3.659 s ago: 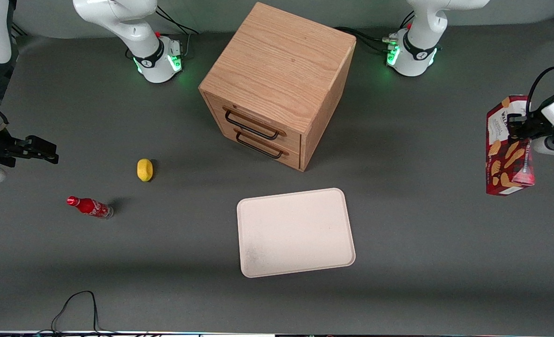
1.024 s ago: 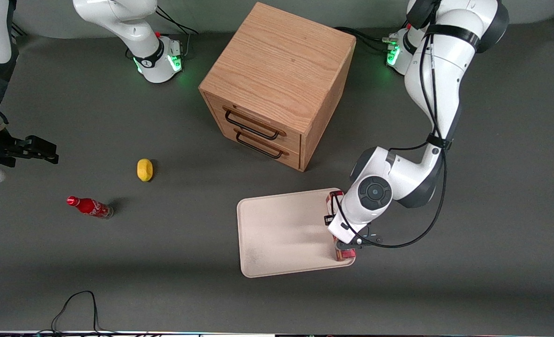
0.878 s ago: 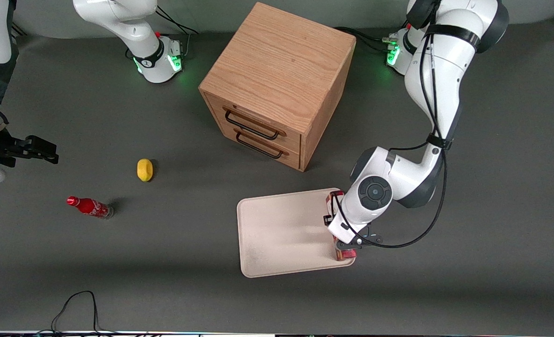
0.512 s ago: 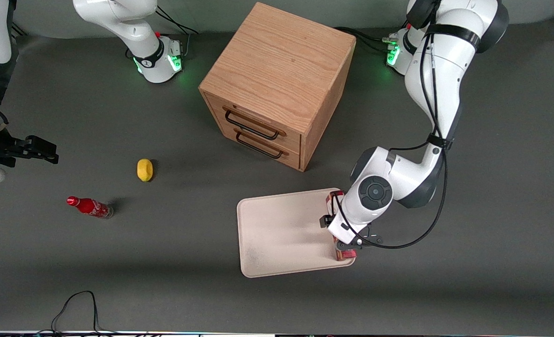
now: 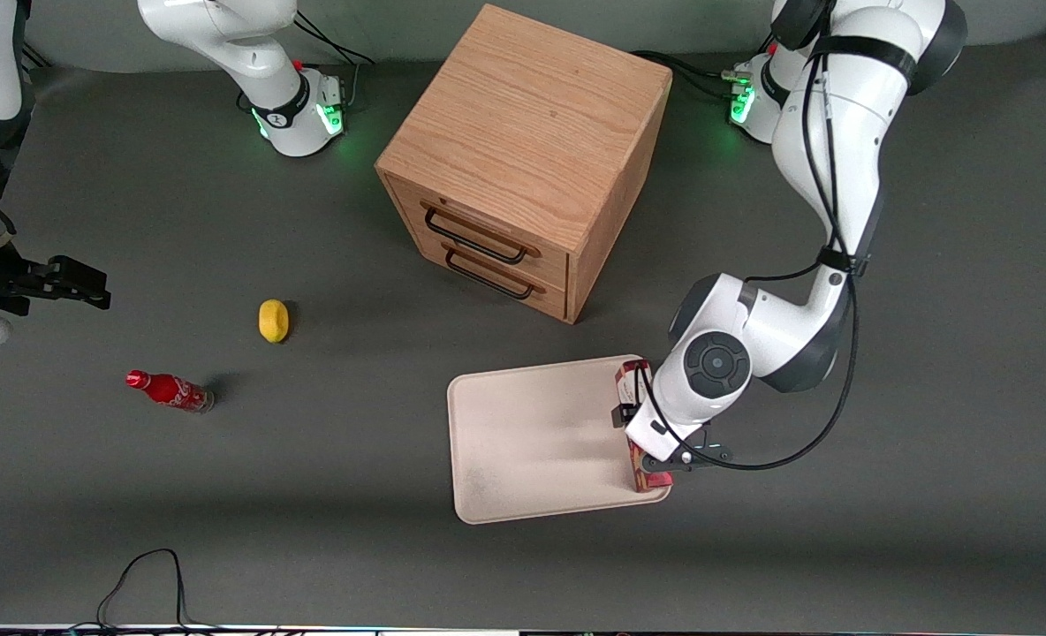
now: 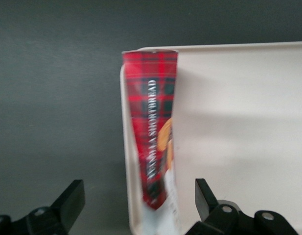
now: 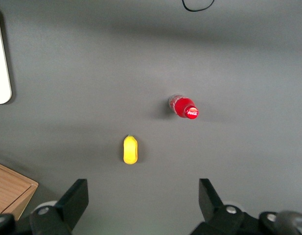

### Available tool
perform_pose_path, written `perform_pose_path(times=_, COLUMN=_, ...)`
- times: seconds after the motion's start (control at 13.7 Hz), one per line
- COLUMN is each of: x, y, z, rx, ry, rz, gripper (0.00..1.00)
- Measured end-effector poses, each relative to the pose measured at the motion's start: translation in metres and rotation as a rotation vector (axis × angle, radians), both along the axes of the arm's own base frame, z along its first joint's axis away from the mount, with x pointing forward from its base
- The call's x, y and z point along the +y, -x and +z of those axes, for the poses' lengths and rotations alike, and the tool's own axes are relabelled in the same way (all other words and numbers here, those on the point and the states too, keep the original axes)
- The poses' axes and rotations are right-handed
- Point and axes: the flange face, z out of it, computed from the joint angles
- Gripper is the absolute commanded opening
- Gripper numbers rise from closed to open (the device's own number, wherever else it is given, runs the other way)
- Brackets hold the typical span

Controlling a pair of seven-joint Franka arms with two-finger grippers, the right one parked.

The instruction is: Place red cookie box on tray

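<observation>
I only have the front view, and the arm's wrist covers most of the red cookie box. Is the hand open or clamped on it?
Observer: Open. In the left wrist view the hand is above the red cookie box, with its fingers spread wide on either side and touching nothing.
Operator: Is the box on the tray, or hanging over the rim?
Observer: On the tray, as far as I can tell. It stands on a narrow long side, its plaid edge facing up, running right along the rim at the working arm's end.
Operator: Is it upright or leaning?
Observer: The wrist view cannot settle that, but nothing props it up apart from the rim beside it.
</observation>
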Motion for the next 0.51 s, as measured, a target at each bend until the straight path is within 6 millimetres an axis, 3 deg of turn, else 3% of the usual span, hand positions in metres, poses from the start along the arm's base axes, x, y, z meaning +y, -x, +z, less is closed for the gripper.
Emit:
perform_pose_path(times=0.22, x=0.04, y=0.009, z=0.047, rx=-0.005, ry=-0.027, rz=-0.045, gripper=1.0)
perform_pose_path(times=0.51, x=0.112, y=0.042, z=0.109, rx=-0.007, ry=-0.091, rz=-0.038, gripper=1.0)
